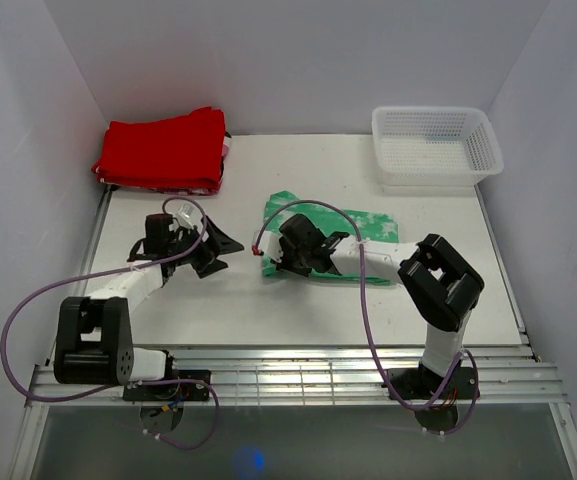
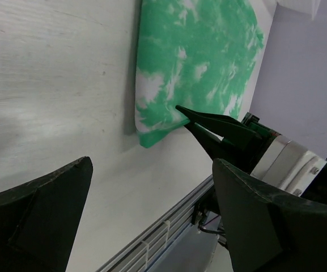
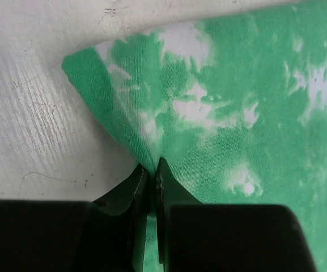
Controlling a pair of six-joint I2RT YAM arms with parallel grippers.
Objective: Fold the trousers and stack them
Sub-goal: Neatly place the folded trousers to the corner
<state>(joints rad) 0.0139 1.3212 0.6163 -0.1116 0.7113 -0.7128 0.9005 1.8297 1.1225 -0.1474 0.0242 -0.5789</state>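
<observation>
Top view: trousers (image 1: 373, 225) lie folded mid-table, a little right of centre, well apart from the red folded garment (image 1: 163, 150) at the far left and the white basket (image 1: 436, 172) at the far right. The right gripper (image 1: 271, 263) sits at the trousers' near-left corner. The left gripper (image 1: 224, 250) hovers beside it over bare table (image 1: 218, 300), probably standing clear. Left wrist view: left jaws spread wide, holding nothing; the right arm's tips meet on the fabric corner. Right wrist view: jaws pressed together, pinching a ridge of green cloth at the fold edge, likely to lift or drag it toward the stack. No brand, label or legible writing in any of the 3 views.
</observation>
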